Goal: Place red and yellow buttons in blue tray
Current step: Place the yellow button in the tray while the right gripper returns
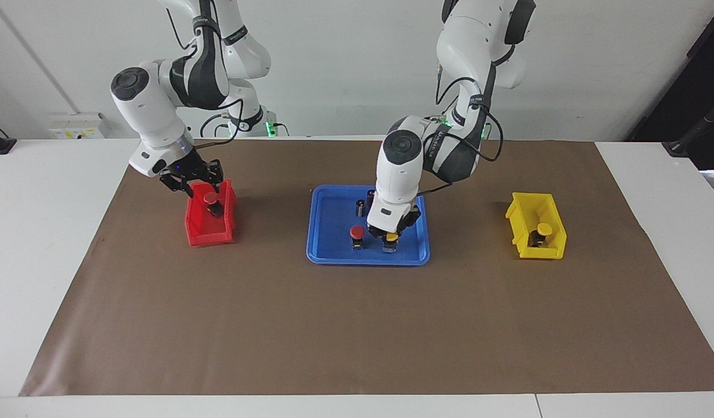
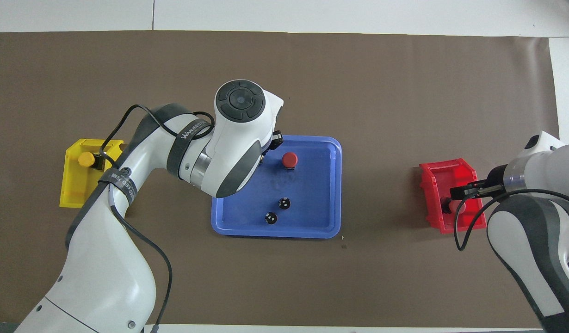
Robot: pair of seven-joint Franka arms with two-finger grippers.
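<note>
Round-capped yellow button in blue tray

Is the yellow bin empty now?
No, a yellow button still sits inside the yellow bin.

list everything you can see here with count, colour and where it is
blue tray: one, blue, mid-mat
red button: one, in the tray
yellow button: one, in the tray, under the left gripper
dark cylinders: two, black, in the tray, nearer the robots than the buttons
red bin: one, toward the right arm's end, holding a second red button
yellow bin: one, toward the left arm's end, holding a second yellow button
brown mat: one, covering the table
left gripper: at the yellow button in the tray
right gripper: over the red bin
</note>
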